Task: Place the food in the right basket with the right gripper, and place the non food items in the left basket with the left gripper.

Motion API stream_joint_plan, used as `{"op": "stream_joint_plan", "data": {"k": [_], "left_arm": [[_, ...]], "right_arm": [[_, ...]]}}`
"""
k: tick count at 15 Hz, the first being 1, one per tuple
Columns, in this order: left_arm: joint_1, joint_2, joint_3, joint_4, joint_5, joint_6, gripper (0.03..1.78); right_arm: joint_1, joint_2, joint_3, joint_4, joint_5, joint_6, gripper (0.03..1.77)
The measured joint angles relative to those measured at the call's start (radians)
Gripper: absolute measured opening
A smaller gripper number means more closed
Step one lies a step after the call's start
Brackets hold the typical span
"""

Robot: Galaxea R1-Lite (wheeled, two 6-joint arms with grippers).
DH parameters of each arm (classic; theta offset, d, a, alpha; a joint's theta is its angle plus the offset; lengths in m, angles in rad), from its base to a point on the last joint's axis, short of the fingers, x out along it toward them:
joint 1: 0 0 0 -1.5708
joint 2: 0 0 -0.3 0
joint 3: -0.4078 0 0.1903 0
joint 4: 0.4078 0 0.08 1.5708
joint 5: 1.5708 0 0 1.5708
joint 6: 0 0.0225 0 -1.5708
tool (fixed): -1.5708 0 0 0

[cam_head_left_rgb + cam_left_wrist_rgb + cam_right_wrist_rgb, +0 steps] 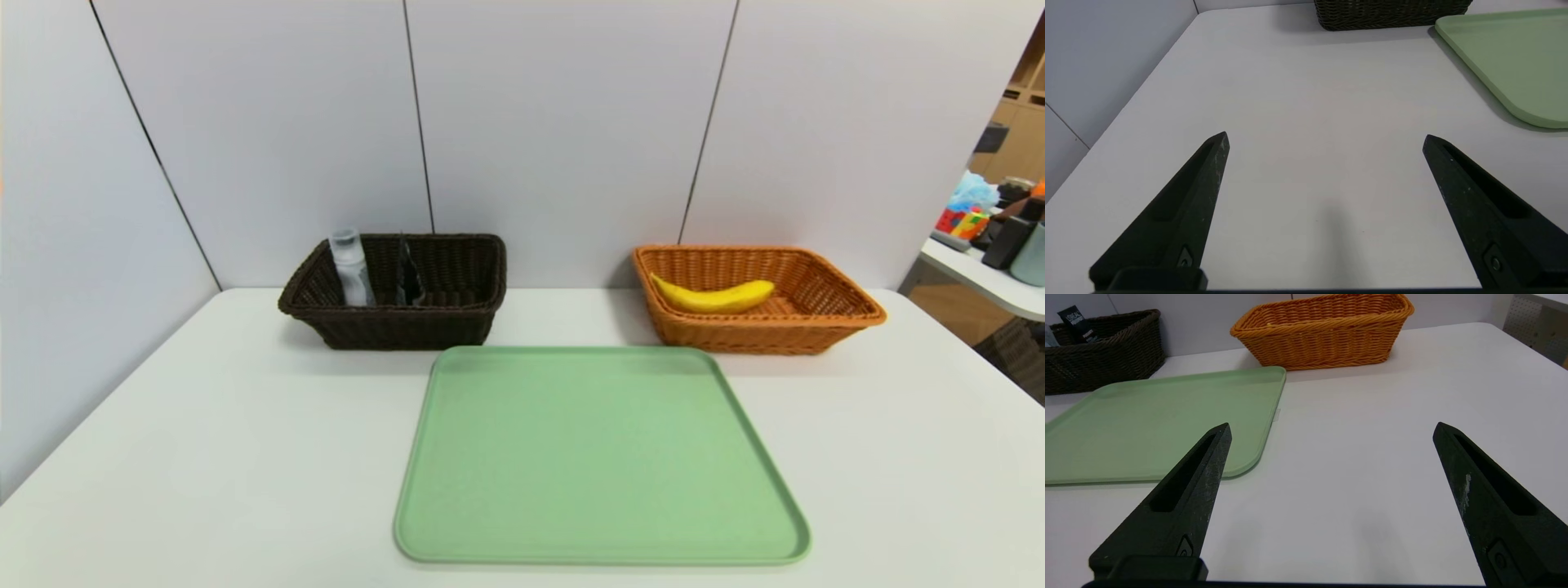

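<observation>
Baskets filled, tray bare, both arms drawn back

Sorting looks finished from where I stand. The green tray [600, 457] in the middle of the white table [204, 457] carries nothing. Behind it to the left, the dark basket [392, 327] holds a clear bottle [351, 269] standing upright and a dark packet [408, 278] leaning beside it, the non-food side of the job. Behind it to the right, the orange basket [816, 327] has a banana [714, 296] lying along its floor. That split matches the task, so I judge nothing is left to move.

Neither arm shows from the head camera. Each wrist camera looks out level across the tabletop. The left gripper [1325, 141] hangs over bare table, near the tray's left corner and well short of the dark basket, fingers spread wide with nothing between them. The right gripper [1331, 430] hangs just right of the tray, likewise spread and holding nothing, with the orange basket well ahead of it.
</observation>
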State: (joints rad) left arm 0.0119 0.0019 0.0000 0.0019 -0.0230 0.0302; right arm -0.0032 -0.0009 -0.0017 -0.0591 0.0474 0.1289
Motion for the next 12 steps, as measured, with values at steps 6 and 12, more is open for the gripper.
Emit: {"op": "stream_joint_plan", "data": {"k": [6,12], "left_arm": [[0.000,0.000,0.000,0.000,0.000,-0.004,1.69],[0.000,0.000,0.000,0.000,0.000,-0.004,1.69]], "right_arm": [[0.000,0.000,0.001,-0.003,-0.007,-0.019,1.70],[0.000,0.000,0.002,0.053,-0.067,-0.123,1.70]]}}
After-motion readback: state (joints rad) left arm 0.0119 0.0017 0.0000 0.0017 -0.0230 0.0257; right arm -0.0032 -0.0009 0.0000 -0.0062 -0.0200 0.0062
